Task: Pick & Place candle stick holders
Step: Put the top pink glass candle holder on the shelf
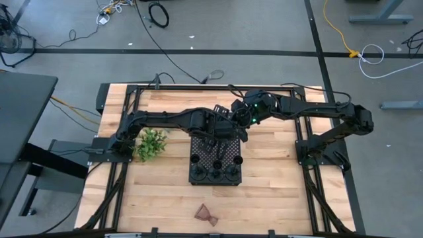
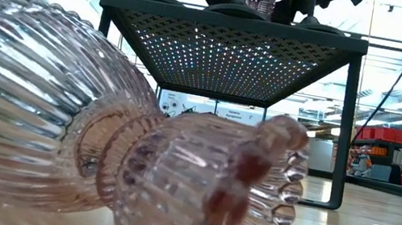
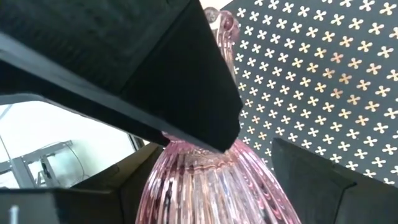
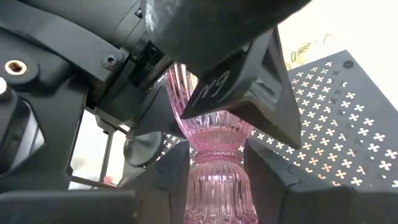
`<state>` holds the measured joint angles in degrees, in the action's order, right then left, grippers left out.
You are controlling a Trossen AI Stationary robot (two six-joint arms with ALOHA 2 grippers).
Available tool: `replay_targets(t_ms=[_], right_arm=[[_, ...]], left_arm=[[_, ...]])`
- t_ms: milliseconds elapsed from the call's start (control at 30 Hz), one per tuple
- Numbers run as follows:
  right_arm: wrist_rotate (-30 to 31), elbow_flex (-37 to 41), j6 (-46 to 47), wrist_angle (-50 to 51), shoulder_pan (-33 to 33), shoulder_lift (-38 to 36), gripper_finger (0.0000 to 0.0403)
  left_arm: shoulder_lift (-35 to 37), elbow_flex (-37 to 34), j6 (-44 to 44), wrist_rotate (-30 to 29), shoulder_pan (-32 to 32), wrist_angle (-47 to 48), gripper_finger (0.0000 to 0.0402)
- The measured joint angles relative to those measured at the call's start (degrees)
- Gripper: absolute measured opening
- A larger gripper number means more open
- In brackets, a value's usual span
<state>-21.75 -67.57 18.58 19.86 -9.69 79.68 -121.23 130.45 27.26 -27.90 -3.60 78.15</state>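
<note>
- A pinkish ribbed glass cup (image 2: 136, 159) lies on its side right before the low camera, its hourglass waist and beaded rim filling most of that view; from above it shows as a small shape on the wood near the table's front edge (image 1: 206, 213), well apart from the rest.
- A second pink glass cup (image 4: 214, 155) stands above the black perforated tray (image 1: 215, 158), between the two grippers; its waist and upper flare show in the right wrist view, its ribbed bowl in the left wrist view (image 3: 211, 186).
- The right gripper (image 4: 217, 168) has its fingers pressed on either side of this cup's narrow waist, clamped on it.
- The left gripper (image 3: 249, 149) is at the same cup, its two fingers standing on either side of the ribbed bowl; whether it grips the cup or only brackets it, I cannot tell.
- Both grippers meet over the tray's back half in the high view.
- Three black candle stick holders (image 1: 215, 175) stand in a row along the tray's front edge, seen from above as round discs.
- The tray stands on legs at the middle of the wooden table (image 1: 277, 198); the low view looks up at its perforated underside (image 2: 226, 59).
- A green plant sprig (image 1: 151, 143) lies on the table left of the tray, just beside the left arm.
</note>
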Motion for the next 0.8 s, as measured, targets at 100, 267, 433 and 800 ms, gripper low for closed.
replay_targets(t_ms=[100,267,433,800], right_arm=[[0.1,0.0,-0.3,0.0,-0.1,0.0,0.0136],[0.1,-0.1,-0.4,-0.5,-0.5,-0.3,0.0142],[0.5,-0.3,-0.2,-2.1,-0.5,-2.2,0.0141],[0.4,0.3,-1.1,7.3,-0.1,-9.4,0.0144]], left_arm=[[0.0,0.0,-1.2,-0.5,0.0,-0.1,0.0286],[1.4,0.2,-2.3,-1.1,0.3,1.2,0.0286],[3.8,0.5,-5.3,0.6,1.2,2.0,0.0286],[9.4,0.7,-10.6,1.2,4.8,6.6,0.0285]])
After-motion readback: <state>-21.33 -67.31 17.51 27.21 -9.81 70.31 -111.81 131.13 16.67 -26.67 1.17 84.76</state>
